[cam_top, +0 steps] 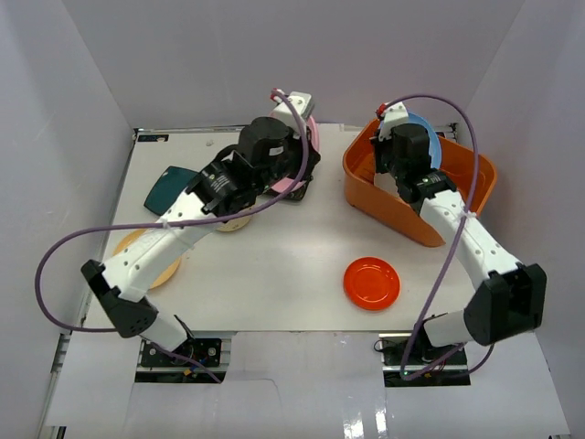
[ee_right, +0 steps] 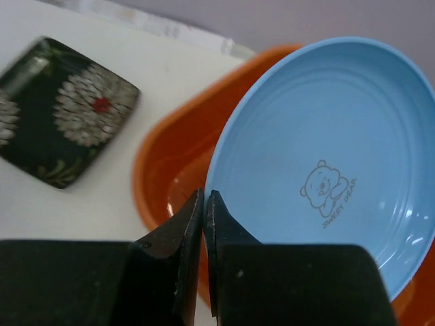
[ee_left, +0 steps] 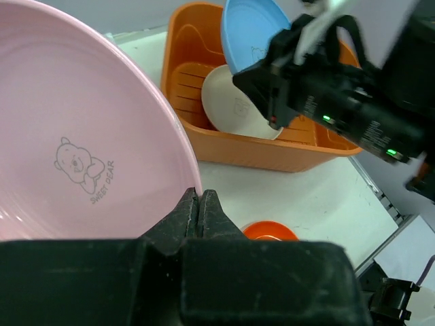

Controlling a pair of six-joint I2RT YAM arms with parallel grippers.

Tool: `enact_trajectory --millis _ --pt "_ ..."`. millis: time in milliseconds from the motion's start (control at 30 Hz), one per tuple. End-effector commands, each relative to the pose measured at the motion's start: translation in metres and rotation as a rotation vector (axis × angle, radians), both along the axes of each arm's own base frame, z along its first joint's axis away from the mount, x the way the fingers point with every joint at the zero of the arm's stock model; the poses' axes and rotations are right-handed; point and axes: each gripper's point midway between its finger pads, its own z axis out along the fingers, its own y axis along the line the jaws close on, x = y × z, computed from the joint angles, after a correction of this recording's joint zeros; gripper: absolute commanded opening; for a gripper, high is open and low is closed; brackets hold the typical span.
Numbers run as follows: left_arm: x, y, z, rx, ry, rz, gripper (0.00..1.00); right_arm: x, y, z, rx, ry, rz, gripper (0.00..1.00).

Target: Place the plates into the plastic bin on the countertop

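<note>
Gripping the rim of a pink plate [ee_left: 81, 122], the left gripper [ee_left: 200, 198] has its fingers pinched almost together on the plate's edge. It holds the plate tilted up off the desk [cam_top: 274, 265] at the back middle, just left of the orange bin [cam_top: 393, 212]. The right gripper [ee_right: 204, 197] is likewise closed down tight on the edge of a light blue plate [ee_right: 326, 149], holding it on a slant above the bin with its lower side over the bin's inside. A cream plate [ee_left: 231, 102] leans inside the bin against its slotted side, below the blue one. The bin itself sits on the desk at the back right. A red plate [cam_top: 372, 283] lies flat on the desk near the front, in front of the bin and well apart from both grippers. A square teal plate [cam_top: 169, 187] lies at the back left, and a yellowish plate [cam_top: 128, 245] lies near the front left, partly under the left arm. A pale plate [cam_top: 233, 223] shows beneath that arm, mostly hidden. From the right wrist view, a square black plate [ee_right: 61, 112] with white flowers lies flat on the desk just beside the bin's outer wall.
</note>
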Motion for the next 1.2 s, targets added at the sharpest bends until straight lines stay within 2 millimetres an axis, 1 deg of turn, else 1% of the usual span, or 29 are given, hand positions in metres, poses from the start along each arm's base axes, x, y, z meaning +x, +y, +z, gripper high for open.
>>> enact_trajectory --millis 0,33,67,100,133,167,200,267,300,333,367,400,433,467,500,533,567,600,633,667,700,733,800,833,867,900,1033,1100,1167 --pt "0.003 -0.027 0.026 -0.058 -0.047 -0.085 0.0 0.027 -0.026 -0.032 -0.02 0.083 -0.06 0.08" --pt "0.006 -0.033 0.025 -0.057 -0.046 -0.093 0.0 0.032 -0.031 -0.038 0.002 0.099 -0.08 0.08" --pt "0.013 -0.043 0.015 -0.037 -0.033 -0.1 0.0 0.04 -0.043 -0.05 0.012 0.13 -0.113 0.08" --pt "0.014 -0.05 0.016 -0.041 -0.037 -0.116 0.0 0.043 -0.042 -0.054 0.037 0.145 -0.103 0.08" --pt "0.015 -0.056 0.028 -0.06 -0.054 -0.124 0.0 0.045 -0.045 -0.06 0.068 0.165 -0.114 0.08" --pt "0.021 -0.067 0.017 -0.045 -0.041 -0.13 0.0 0.048 -0.05 -0.068 0.104 0.192 -0.135 0.08" --pt "0.02 -0.076 0.016 -0.043 -0.048 -0.152 0.0 0.048 -0.048 -0.071 0.132 0.209 -0.126 0.13" --pt "0.022 -0.089 0.024 -0.063 -0.071 -0.173 0.0 0.046 -0.049 -0.078 0.189 0.24 -0.149 0.28" --pt "0.029 -0.102 0.009 -0.043 -0.055 -0.184 0.0 0.044 -0.049 -0.075 0.214 0.241 -0.153 0.35" --pt "0.026 -0.111 0.019 -0.06 -0.078 -0.211 0.0 0.041 -0.052 -0.076 0.238 0.247 -0.165 0.53" --pt "0.027 -0.119 0.017 -0.055 -0.081 -0.222 0.0 0.039 -0.052 -0.072 0.288 0.25 -0.18 0.61" --pt "0.028 -0.127 0.015 -0.053 -0.088 -0.236 0.0 0.034 -0.046 -0.061 0.326 0.243 -0.146 0.65" --pt "0.03 -0.144 0.0 -0.027 -0.085 -0.266 0.0 0.032 -0.049 -0.056 0.346 0.237 -0.154 0.69" --pt "0.029 -0.151 0.01 -0.042 -0.112 -0.286 0.0 0.027 -0.057 -0.045 0.381 0.215 -0.179 0.69" --pt "0.028 -0.159 0.007 -0.032 -0.123 -0.309 0.0 0.025 -0.063 -0.04 0.4 0.202 -0.194 0.69" --pt "0.029 -0.171 -0.005 -0.013 -0.129 -0.335 0.0 0.025 -0.08 -0.035 0.423 0.185 -0.232 0.67" --pt "0.02 -0.18 -0.007 0.007 -0.159 -0.415 0.0 0.02 -0.09 -0.026 0.47 0.167 -0.252 0.67" --pt "0.016 -0.186 -0.012 0.024 -0.173 -0.445 0.0 0.017 -0.092 -0.019 0.514 0.16 -0.225 0.66" --pt "0.015 -0.19 -0.019 0.047 -0.189 -0.475 0.0 0.017 -0.122 -0.012 0.555 0.134 -0.275 0.66" --pt "0.014 -0.192 -0.027 0.087 -0.215 -0.498 0.0 0.01 -0.13 -0.002 0.593 0.109 -0.272 0.66" --pt "0.016 -0.191 -0.031 0.113 -0.233 -0.501 0.0 0.007 -0.129 0.012 0.648 0.081 -0.232 0.67" --pt "0.017 -0.19 -0.033 0.133 -0.248 -0.509 0.0 0.004 -0.141 0.021 0.667 0.051 -0.243 0.68" --pt "0.015 -0.187 -0.034 0.171 -0.288 -0.533 0.0 -0.004 -0.133 0.045 0.681 0.018 -0.168 0.8" --pt "0.015 -0.186 -0.034 0.182 -0.296 -0.537 0.0 -0.007 -0.129 0.049 0.674 0.018 -0.138 0.84" --pt "0.016 -0.185 -0.034 0.197 -0.314 -0.542 0.0 -0.011 -0.119 0.058 0.68 0.025 -0.069 0.87" --pt "0.016 -0.184 -0.033 0.203 -0.321 -0.544 0.0 -0.014 -0.114 0.06 0.683 0.03 -0.042 0.91" --pt "0.011 -0.186 -0.039 0.217 -0.319 -0.583 0.0 -0.026 -0.098 0.065 0.708 0.049 0.05 0.95" --pt "0.007 -0.187 -0.043 0.215 -0.308 -0.605 0.0 -0.034 -0.086 0.063 0.729 0.08 0.112 0.96" --pt "0.004 -0.188 -0.046 0.212 -0.3 -0.621 0.0 -0.036 -0.079 0.068 0.736 0.075 0.158 0.96"
